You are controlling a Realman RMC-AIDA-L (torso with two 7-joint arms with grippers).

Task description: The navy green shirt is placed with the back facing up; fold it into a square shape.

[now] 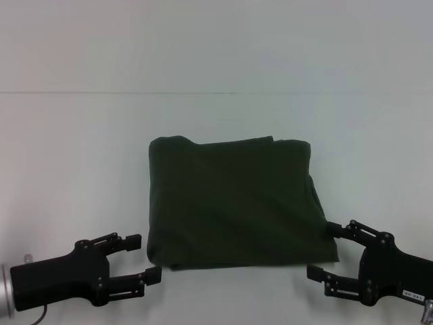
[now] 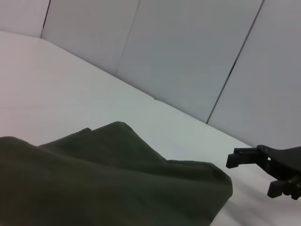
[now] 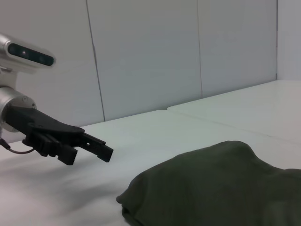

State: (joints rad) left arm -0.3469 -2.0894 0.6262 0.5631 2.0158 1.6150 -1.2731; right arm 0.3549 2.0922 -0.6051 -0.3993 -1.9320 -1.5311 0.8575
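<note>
In the head view the navy green shirt [image 1: 233, 203] lies folded into a near-square block at the middle of the white surface [image 1: 81, 149], plain side up, with layered edges along its right side; the wrist views show instead its rumpled, raised folds from low down, with wall panels behind. The left claw [image 1: 143, 257] sits at the lower left of the head view, jaws spread and empty, just off the shirt's near-left corner. The right claw [image 1: 326, 250] sits at the lower right, likewise open and holding nothing, its upper finger [image 1: 338, 229] right at the shirt's near-right edge.
</note>
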